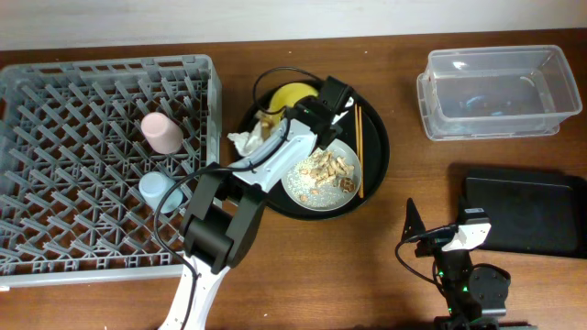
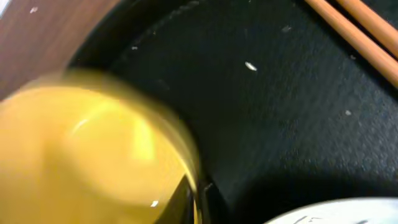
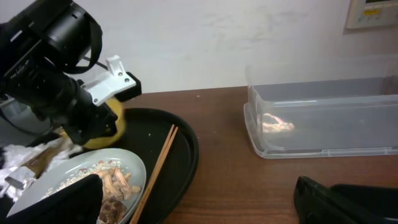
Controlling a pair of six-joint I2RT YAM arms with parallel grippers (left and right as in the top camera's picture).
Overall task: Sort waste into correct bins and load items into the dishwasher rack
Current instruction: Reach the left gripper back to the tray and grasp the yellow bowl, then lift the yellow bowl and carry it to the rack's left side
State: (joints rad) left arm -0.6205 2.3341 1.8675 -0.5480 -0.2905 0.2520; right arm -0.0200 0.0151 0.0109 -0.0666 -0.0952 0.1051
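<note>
Left claw point(image 1: 307, 108) of mine is down at the yellow bowl point(image 2: 93, 155) — clenched or loose, I cannot tell, since my close view is blurred. The bowl sits within the round black tray point(image 2: 280, 124), chopsticks point(image 2: 354, 31) lie further across it, and the plate point(image 1: 321, 174) of scraps is beside them.

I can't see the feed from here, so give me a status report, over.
Left pincer at the yellow bowl, grip unclear. Right pincer open, by the black bin. Chopsticks on the tray close by, clear of the bowl.
</note>
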